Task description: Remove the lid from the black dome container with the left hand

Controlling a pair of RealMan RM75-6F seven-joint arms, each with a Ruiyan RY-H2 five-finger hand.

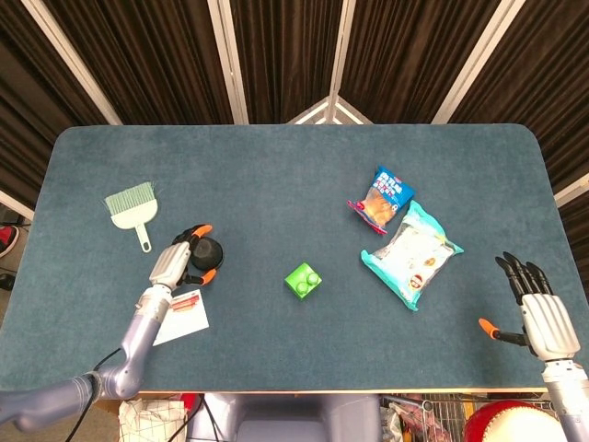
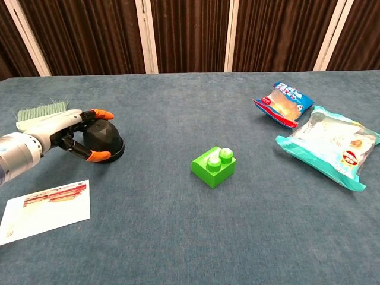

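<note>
Nearest you, bottom right of the head view, your right hand [image 1: 541,308] sits at the near edge of the bench [image 1: 276,166], fingers spread wide, holding nothing, well apart from everything. It doesn't show in the chest view.

Near left, a white card [image 2: 47,211] lies flat, just in front of your left arm.

Your left hand [image 2: 80,135] is open around the black dome container [image 2: 105,142] at the left of the bench: orange fingertips [image 2: 102,114] over the top and another under its near side. Fingers are opening around the dome. The dome rests flat on the bench, and no gap shows at its base, so the lid [image 2: 102,135] looks on. Judgement: dome set down, hand letting go. What's left for you is drawing the hand back from the dome. Whether you held lid only or the whole dome, I can't tell.

Middle: green block [image 2: 215,165], untouched. Right of it, a pale snack bag [image 2: 329,145], and further back a blue snack bag [image 2: 284,104]. Far left, behind the dome, a small green brush [image 1: 132,204].
</note>
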